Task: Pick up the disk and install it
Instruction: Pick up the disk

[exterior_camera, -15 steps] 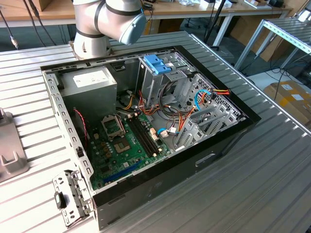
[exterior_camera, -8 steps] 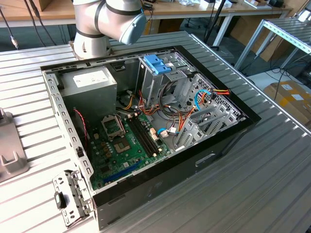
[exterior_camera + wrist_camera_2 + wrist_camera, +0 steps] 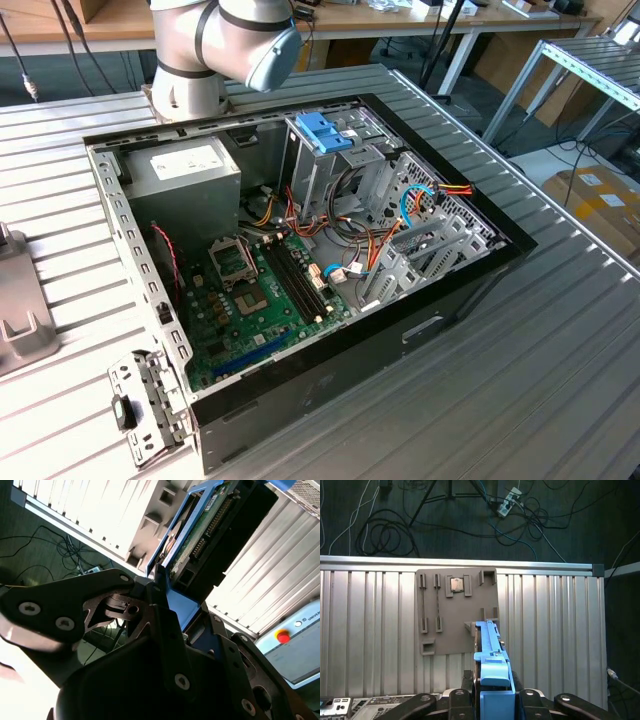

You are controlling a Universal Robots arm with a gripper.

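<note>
**One Disk Clamped in the Claw Beside the Grey Holder Plate**

In the first wrist view the black claw [image 3: 494,694] is closed narrow on the single thin flat disk in its light blue plastic carrier [image 3: 489,640], gripping one end from both sides. The disk is seen edge-on, so its broad faces are hidden, and the frame cuts off the claw's body. The disk's free end reaches over the one flat grey holder plate [image 3: 455,612], by a small bracket on that plate. Whether it touches the plate cannot be told. The plate lies on the ribbed silver metal surface [image 3: 550,630]. It carries two long narrow slots and one small square chip [image 3: 456,584].

The second wrist view looks along the disk [image 3: 200,535] from close by and adds its green circuit-board face with a row of connector pins. One black finger [image 3: 162,610] lies against the blue frame, and the other is hard to make out.

The exterior view shows one open black computer case [image 3: 330,395]. Inside are a green motherboard [image 3: 260,300] and one darker blue plastic latch piece [image 3: 322,132] atop a grey metal cage. The grey robot arm [image 3: 225,40] is cut off by the frame. A grey piece [image 3: 20,320] at the exterior view's left edge is also cut off, and it cannot be told whether this is the holder plate.
</note>
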